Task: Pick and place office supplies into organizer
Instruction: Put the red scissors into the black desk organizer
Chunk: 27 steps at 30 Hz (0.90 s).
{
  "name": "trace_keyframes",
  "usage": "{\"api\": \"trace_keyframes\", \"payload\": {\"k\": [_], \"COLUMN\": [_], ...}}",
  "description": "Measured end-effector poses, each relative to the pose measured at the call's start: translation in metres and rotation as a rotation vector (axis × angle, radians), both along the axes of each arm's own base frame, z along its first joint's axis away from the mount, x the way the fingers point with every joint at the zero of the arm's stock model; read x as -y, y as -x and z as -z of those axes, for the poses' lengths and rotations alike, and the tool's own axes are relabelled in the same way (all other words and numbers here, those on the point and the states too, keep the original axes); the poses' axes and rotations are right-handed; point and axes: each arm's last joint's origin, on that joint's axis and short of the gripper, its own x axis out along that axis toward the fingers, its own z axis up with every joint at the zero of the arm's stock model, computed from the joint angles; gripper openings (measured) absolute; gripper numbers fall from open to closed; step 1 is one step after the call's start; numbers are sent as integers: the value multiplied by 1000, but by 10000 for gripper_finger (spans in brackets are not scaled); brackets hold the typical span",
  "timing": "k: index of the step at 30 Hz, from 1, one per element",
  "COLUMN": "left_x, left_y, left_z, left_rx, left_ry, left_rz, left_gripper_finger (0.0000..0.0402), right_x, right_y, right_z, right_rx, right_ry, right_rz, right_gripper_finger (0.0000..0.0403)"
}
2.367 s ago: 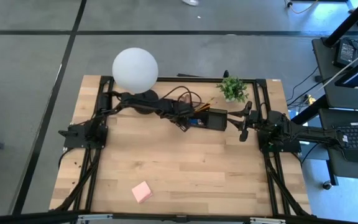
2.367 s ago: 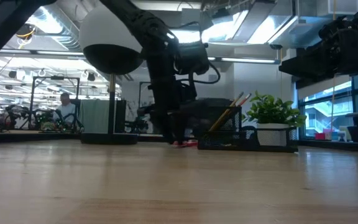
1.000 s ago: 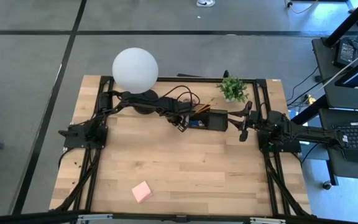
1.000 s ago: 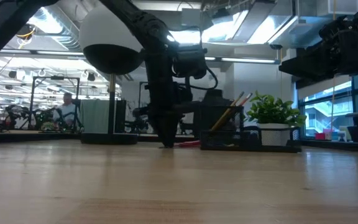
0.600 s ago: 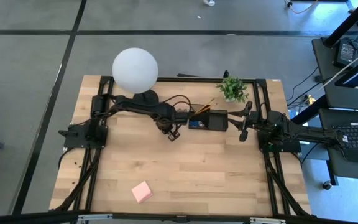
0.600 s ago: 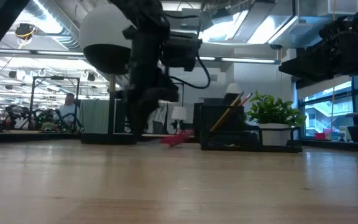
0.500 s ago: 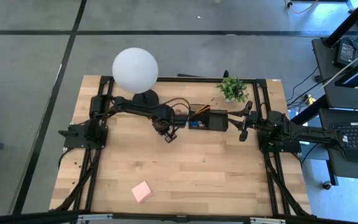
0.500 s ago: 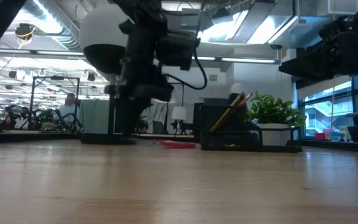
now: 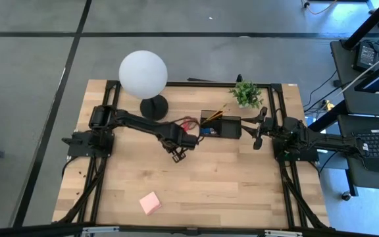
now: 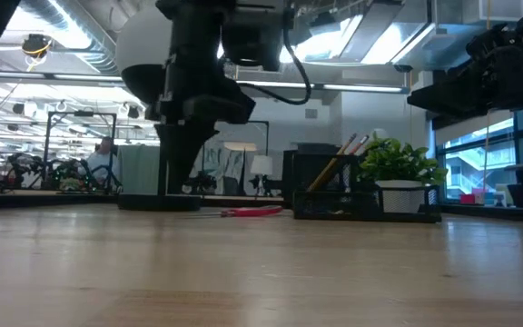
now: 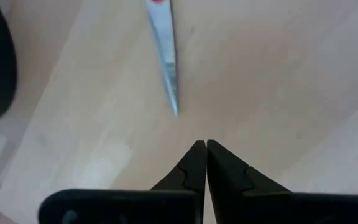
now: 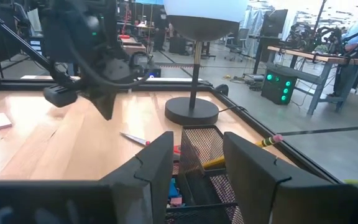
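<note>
Light wood plank table [image 9: 209, 184] carrying everything; black mesh organizer [image 9: 220, 125] sits on it just ahead of the right gripper [image 9: 256, 131], potted plant [image 9: 246, 93] just beyond the organizer, globe lamp's round base [image 9: 153, 107] well out past the left gripper [image 9: 177, 154] toward the far edge. Red-handled scissors [image 10: 252, 211] lie flat on the wood just ahead of the left gripper's closed tips, between it and the organizer. Pink sticky-note pad [image 9: 150, 203] lies alone near the front edge, well behind the left gripper.
</note>
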Motion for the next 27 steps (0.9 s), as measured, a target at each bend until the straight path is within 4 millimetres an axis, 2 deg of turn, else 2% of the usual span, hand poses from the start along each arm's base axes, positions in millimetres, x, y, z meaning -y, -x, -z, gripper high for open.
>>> {"api": "trace_keyframes", "payload": {"k": [5, 9, 14, 18, 22, 27], "left_x": [-20, -45, -82, -104, -115, -119], "left_y": [-15, -27, -32, -33, -38, -41], "left_z": [-2, -4, -7, -2, 8, 16], "left_rx": [140, 275, 364, 376, 396, 394], "left_ry": [5, -10, -61, -84, -95, -105], "left_rz": [19, -9, -106, -122, -121, -125], "left_gripper_finger": [44, 86, 128, 144, 148, 148], "right_x": [0, 0, 0, 0, 0, 0], "right_y": [0, 0, 0, 0, 0, 0], "right_z": [0, -1, -1, -1, -1, -1], "right_rx": [4, 6, 8, 8, 8, 9], "right_ry": [-1, -3, -5, -4, -2, -1], "right_rz": [0, 0, 0, 0, 0, 0], "right_gripper_finger": [145, 145, 145, 145, 145, 145]}}
